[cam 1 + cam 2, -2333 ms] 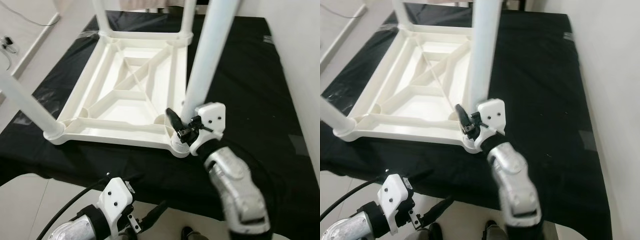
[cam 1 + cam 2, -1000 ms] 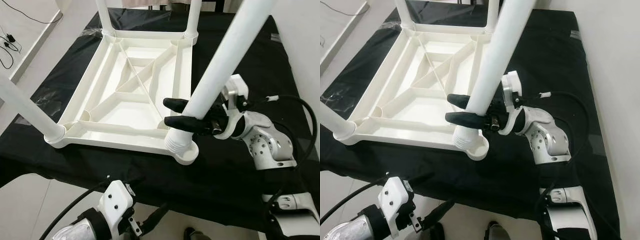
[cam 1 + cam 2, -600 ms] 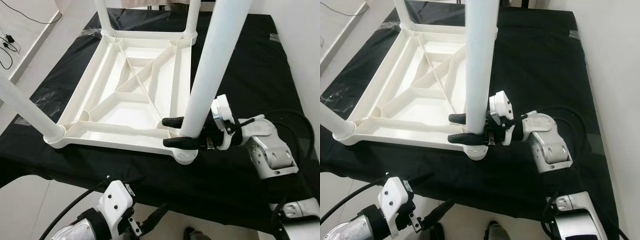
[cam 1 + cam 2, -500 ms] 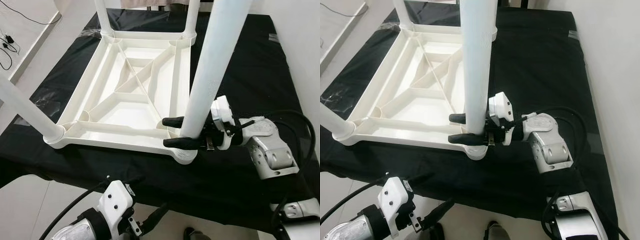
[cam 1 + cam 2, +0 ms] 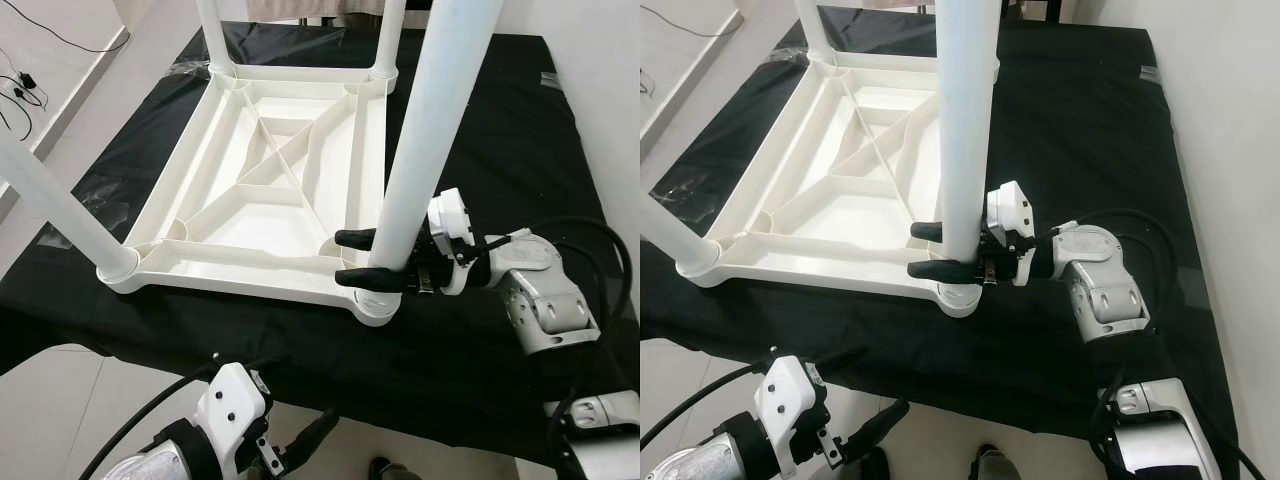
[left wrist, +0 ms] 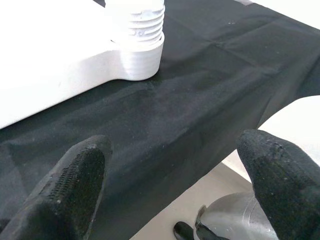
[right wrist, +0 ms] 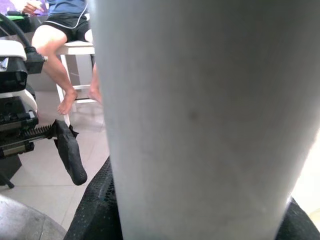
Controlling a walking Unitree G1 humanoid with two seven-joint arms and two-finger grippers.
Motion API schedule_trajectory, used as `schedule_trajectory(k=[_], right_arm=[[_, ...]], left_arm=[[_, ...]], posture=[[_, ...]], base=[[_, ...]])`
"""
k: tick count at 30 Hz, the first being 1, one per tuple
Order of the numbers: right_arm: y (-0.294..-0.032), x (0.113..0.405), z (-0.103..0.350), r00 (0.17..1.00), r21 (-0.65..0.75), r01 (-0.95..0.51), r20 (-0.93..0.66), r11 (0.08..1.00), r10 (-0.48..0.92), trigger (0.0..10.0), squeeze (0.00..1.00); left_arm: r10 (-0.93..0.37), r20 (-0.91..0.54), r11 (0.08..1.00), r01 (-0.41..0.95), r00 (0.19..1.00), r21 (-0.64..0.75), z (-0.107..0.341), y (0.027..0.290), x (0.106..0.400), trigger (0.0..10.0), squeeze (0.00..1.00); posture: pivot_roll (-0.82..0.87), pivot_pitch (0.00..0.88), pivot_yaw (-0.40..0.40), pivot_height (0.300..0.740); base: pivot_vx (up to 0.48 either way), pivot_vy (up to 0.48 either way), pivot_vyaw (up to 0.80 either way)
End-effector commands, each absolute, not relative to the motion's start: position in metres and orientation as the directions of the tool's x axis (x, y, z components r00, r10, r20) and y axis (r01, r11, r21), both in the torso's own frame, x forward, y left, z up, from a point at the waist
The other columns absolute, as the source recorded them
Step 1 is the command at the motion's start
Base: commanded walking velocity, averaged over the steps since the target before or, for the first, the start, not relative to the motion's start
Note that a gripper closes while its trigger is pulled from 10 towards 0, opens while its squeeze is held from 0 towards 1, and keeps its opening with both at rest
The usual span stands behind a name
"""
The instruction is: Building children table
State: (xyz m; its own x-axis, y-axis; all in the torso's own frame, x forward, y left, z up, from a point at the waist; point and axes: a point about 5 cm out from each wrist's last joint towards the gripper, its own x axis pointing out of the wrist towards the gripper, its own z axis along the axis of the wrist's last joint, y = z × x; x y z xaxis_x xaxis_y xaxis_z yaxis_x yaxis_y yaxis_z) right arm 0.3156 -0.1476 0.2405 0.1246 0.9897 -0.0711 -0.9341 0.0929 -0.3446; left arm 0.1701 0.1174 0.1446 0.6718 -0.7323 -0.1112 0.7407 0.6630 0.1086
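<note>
Left eye view, lower centre: right end effector [image 5: 368, 257] clamps the leg [image 5: 425, 135], now upright in its corner socket [image 5: 377, 306]; left end effector [image 6: 165, 190] open, idle.

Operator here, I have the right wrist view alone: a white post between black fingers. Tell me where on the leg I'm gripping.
Observer: The right gripper clasps the near-right leg low down, just above the corner socket of the upturned tabletop.
Operator: Report how the leg stands.
Observer: It stands almost upright in the socket; some thread still shows above the socket in the eye views.
Operator: Give me the left arm.
Observer: The left gripper hangs open below the near edge of the black cloth, holding nothing.
</note>
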Motion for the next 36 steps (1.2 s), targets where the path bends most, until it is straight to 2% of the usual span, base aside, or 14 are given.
schedule_trajectory(k=[1,7,11,13,14,16,23,24,26,27,29,33,35,36], right_arm=[[-0.145,0.314,0.215,0.094,-0.253,-0.966,-0.16,0.051,0.983,10.0,0.0],[-0.143,0.31,0.207,0.007,-0.19,-0.981,-0.193,-0.03,0.981,10.0,0.0],[-0.141,0.317,0.203,0.027,-0.187,-0.982,-0.218,-0.014,0.976,10.0,0.0],[-0.135,0.329,0.202,0.129,-0.214,-0.974,-0.239,0.077,0.962,10.0,0.0],[-0.135,0.329,0.202,0.129,-0.214,-0.974,-0.239,0.077,0.962,10.0,0.0],[-0.133,0.333,0.203,0.189,-0.229,-0.964,-0.234,0.135,0.954,10.0,0.0],[-0.145,0.313,0.196,0.102,-0.175,-0.983,-0.216,0.064,0.971,10.0,0.0],[-0.149,0.312,0.193,0.112,-0.162,-0.984,-0.23,0.075,0.967,10.0,0.0],[-0.15,0.319,0.191,0.191,-0.183,-0.972,-0.256,0.147,0.948,10.0,0.0],[-0.15,0.319,0.191,0.191,-0.183,-0.972,-0.256,0.147,0.948,10.0,0.0],[-0.149,0.323,0.19,0.256,-0.204,-0.957,-0.265,0.206,0.929,10.0,0.0],[-0.147,0.323,0.189,0.315,-0.218,-0.94,-0.27,0.261,0.91,10.0,0.0],[-0.146,0.32,0.188,0.388,-0.207,-0.917,-0.271,0.34,0.881,10.0,0.0],[-0.146,0.32,0.188,0.388,-0.207,-0.917,-0.271,0.34,0.881,10.0,0.0]], left_arm=[[-0.734,-0.135,0.657,0.746,0.665,0.106,0.143,0.118,0.166,10.0,0.0],[-0.734,-0.133,0.659,0.745,0.666,0.103,0.143,0.118,0.165,10.0,0.0],[-0.734,-0.132,0.659,0.746,0.666,0.1,0.143,0.118,0.164,10.0,0.0],[-0.734,-0.133,0.659,0.745,0.667,0.098,0.144,0.118,0.163,10.0,0.0],[-0.734,-0.133,0.659,0.745,0.667,0.098,0.144,0.118,0.163,10.0,0.0],[-0.733,-0.133,0.661,0.744,0.668,0.097,0.144,0.117,0.163,10.0,0.0],[-0.733,-0.132,0.661,0.745,0.667,0.091,0.144,0.117,0.164,10.0,0.0],[-0.736,-0.132,0.658,0.747,0.664,0.089,0.144,0.118,0.164,10.0,0.0],[-0.738,-0.134,0.656,0.75,0.662,0.088,0.143,0.117,0.165,10.0,0.0],[-0.738,-0.134,0.656,0.75,0.662,0.088,0.143,0.117,0.165,10.0,0.0],[-0.738,-0.135,0.656,0.75,0.661,0.088,0.143,0.117,0.165,10.0,0.0],[-0.736,-0.135,0.657,0.748,0.663,0.09,0.143,0.118,0.165,10.0,0.0],[-0.736,-0.135,0.658,0.748,0.663,0.089,0.142,0.118,0.165,10.0,0.0],[-0.736,-0.135,0.658,0.748,0.663,0.089,0.142,0.118,0.165,10.0,0.0]], posture=[[0.01,0.322,0.03,0.74],[0.01,0.327,0.029,0.74],[0.01,0.33,0.027,0.74],[0.01,0.332,0.025,0.74],[0.01,0.332,0.025,0.74],[0.01,0.335,0.023,0.74],[0.0,0.334,0.03,0.74],[-0.01,0.331,0.033,0.74],[0.0,0.329,0.031,0.74],[0.0,0.329,0.031,0.74],[0.0,0.326,0.029,0.74],[-0.01,0.323,0.029,0.74],[-0.01,0.32,0.031,0.74],[-0.01,0.32,0.031,0.74]], base=[[0.0,0.0,0.0],[0.0,0.0,0.0],[0.0,0.0,0.0],[0.0,0.0,0.0],[0.0,0.0,0.0],[0.0,0.0,0.0],[0.0,0.0,0.0],[0.0,0.0,0.0],[0.0,0.0,0.0],[0.0,0.0,0.0],[0.0,0.0,0.0],[0.0,0.0,0.0],[0.0,0.0,0.0],[0.0,0.0,0.0]])
